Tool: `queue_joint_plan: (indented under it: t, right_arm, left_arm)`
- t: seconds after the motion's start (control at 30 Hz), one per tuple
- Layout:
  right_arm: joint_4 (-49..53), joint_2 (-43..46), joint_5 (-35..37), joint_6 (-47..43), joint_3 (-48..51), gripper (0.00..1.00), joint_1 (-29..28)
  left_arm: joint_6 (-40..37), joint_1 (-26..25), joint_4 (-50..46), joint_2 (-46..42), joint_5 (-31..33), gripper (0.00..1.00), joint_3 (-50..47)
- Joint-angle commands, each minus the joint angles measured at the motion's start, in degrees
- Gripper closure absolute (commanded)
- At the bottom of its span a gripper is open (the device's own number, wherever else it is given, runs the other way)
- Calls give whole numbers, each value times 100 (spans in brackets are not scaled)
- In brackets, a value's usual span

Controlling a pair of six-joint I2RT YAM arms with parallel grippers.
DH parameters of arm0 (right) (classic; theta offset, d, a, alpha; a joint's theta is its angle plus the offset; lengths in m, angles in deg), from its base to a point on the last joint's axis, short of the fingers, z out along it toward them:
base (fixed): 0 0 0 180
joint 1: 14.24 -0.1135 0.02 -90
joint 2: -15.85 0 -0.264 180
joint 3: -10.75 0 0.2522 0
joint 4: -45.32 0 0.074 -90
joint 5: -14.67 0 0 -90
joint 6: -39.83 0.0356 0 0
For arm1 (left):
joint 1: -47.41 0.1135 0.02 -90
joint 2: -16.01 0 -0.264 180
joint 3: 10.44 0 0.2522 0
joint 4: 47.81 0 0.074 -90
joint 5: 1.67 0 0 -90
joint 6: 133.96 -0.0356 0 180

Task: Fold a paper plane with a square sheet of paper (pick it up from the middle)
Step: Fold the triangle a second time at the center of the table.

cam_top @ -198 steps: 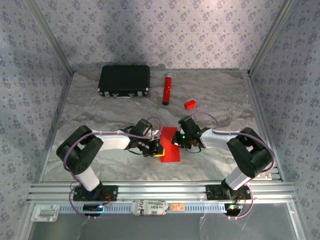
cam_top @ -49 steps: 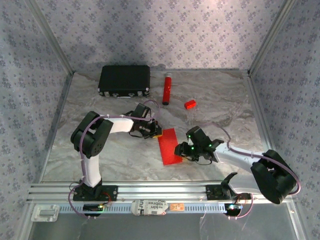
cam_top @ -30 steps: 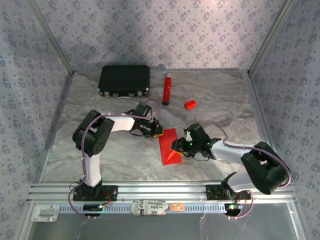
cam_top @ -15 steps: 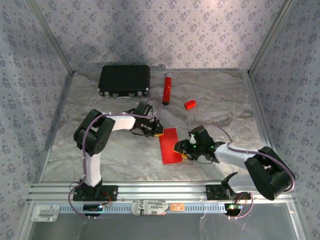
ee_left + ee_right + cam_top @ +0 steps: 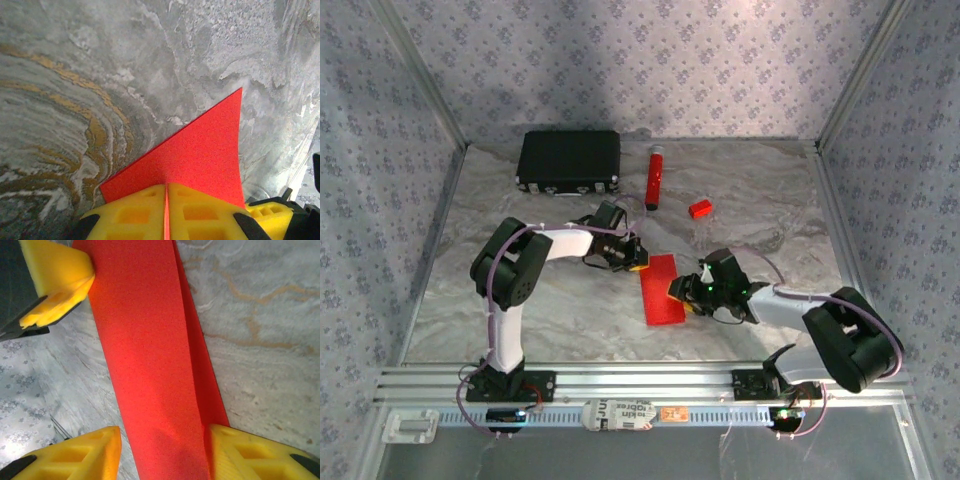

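The square sheet of paper (image 5: pixel 660 290) is bright red and lies on the marbled table folded into a long strip with two layers. The paper plane is out of view. My left gripper (image 5: pixel 633 262) is shut on the strip's far end; in the left wrist view the red paper (image 5: pixel 200 150) runs out from between its yellow pads (image 5: pixel 200 212). My right gripper (image 5: pixel 682 292) is low at the strip's right side, open. In the right wrist view the strip (image 5: pixel 150 365) lies between the right gripper's (image 5: pixel 162 440) spread yellow fingers, the right finger (image 5: pixel 245 450) touching its edge.
A black case (image 5: pixel 569 160) stands at the back left. A red tube (image 5: pixel 652 178) lies beside it, and a tiny red block (image 5: pixel 699 209) sits to its right. Patterned walls with metal frames close the table on three sides.
The right gripper has shifted a little to the right along the strip's edge, and the strip's near end now lies flatter. The left gripper has kept its grip on the far end.
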Motion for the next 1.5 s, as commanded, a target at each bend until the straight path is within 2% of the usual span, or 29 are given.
queue_joint_plan:
  t: [0.0, 0.57, 0.73, 0.8, 0.9, 1.03, 1.1, 1.23, 1.33, 1.47]
  right_arm:
    - [-174, -55, -155, 78, -25, 52, 43]
    - [-668, -591, -558, -194, -99, 69, 389]
    - [-746, -658, -680, -299, -85, 83, 486]
    - [-757, -709, -720, -336, -114, 94, 478]
    - [-742, -780, -692, -336, -144, 94, 501]
    - [-1033, -911, -607, -120, -209, 95, 468]
    - [-1180, -963, -444, 25, -262, 96, 409]
    - [-1432, -1077, -32, 361, -379, 97, 320]
    - [-1592, -1122, 220, 589, -371, 96, 302]
    - [-1614, -1155, 208, 659, -416, 94, 294]
  left_arm:
    - [-153, 33, -155, 239, 159, 90, 131]
    - [-527, 54, -404, 433, -21, 90, 457]
    - [-510, 67, -351, 403, -83, 87, 485]
    - [-502, 64, -358, 365, -130, 83, 516]
    - [-552, 71, -456, 177, -216, 75, 587]
    - [-596, 83, -596, -460, 2, 51, 506]
    - [-615, 110, -673, -768, 162, 43, 458]
    - [-719, 125, -878, -1281, 355, 35, 315]
    - [-720, 124, -902, -1632, 515, 33, 44]
    - [-670, 122, -734, -2021, 587, 35, -395]
